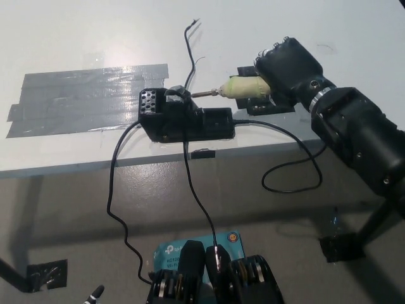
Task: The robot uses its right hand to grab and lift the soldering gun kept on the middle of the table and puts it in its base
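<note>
With the right robot hand (288,66) clamped on the soldering gun (243,88), we should ease its tip level into the base (183,117) near the worktop's (95,38) front edge.

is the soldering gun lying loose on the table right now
No, the black right hand grips the soldering gun, holding its tip at the base.
</note>
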Robot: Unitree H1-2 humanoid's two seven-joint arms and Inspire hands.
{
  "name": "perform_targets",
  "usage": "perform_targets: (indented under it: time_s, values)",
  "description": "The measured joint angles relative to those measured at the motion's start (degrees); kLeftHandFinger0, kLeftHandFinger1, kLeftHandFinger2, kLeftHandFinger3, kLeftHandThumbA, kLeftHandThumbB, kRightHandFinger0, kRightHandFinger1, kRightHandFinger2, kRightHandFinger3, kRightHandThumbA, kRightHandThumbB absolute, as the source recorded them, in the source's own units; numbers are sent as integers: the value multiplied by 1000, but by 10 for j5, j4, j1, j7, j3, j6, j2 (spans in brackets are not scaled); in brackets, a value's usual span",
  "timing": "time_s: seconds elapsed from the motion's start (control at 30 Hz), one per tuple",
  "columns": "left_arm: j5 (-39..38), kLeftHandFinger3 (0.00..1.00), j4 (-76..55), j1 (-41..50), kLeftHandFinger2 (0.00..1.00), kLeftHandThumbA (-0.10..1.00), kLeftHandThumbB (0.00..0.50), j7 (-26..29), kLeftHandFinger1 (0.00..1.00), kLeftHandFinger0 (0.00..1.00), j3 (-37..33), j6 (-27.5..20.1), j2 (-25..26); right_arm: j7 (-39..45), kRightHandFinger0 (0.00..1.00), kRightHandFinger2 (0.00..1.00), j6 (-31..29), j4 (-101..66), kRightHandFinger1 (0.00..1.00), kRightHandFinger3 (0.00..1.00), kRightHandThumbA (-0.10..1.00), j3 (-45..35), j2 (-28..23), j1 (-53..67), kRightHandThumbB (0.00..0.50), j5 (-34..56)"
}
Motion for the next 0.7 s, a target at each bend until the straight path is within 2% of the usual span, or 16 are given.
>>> perform_targets:
  time_s: [0.07,0.23,0.27,0.3,0.37,0.4,0.43,0.47,0.53,0.7]
  values:
    - [0,627,0,-1,257,1000,500,0,0,0,0,0,0,7,0,515,6,-1,82,513,-100,0,0,0,0,-1]
    - [0,655,-1,-3,264,1000,500,0,0,0,-1,2,0,12,0,464,15,0,23,494,-100,1,2,0,0,-4]
    - [0,645,-1,-3,265,1000,500,0,7,0,-1,3,0,13,0,434,17,0,0,480,-100,1,3,0,15,-4]
    - [0,645,-1,-3,262,1000,500,0,0,0,-1,3,0,13,0,428,18,0,0,488,-100,1,3,0,64,-4]
    - [0,634,-1,-3,260,1000,500,0,0,0,-1,3,0,13,0,431,22,3,0,465,-100,2,6,-2,74,-5]
    - [0,661,-2,-3,279,1000,500,0,0,0,-1,3,0,14,0,432,23,5,0,467,-100,4,8,-4,86,-6]
    - [0,669,-2,-3,289,1000,500,0,0,0,-1,3,0,14,0,435,25,7,0,446,-100,6,10,-5,76,-7]
    - [0,655,-2,-3,289,1000,500,-1,0,0,-1,3,0,15,0,429,28,11,0,414,-100,10,13,-10,26,-9]
    - [-1,644,-2,-4,290,1000,500,-2,0,0,-1,3,0,17,0,424,30,15,0,384,-100,14,17,-16,2,-12]
    - [-1,637,-3,-4,290,1000,500,-1,0,0,-1,4,0,25,0,456,36,15,0,404,-100,25,22,-24,10,-15]
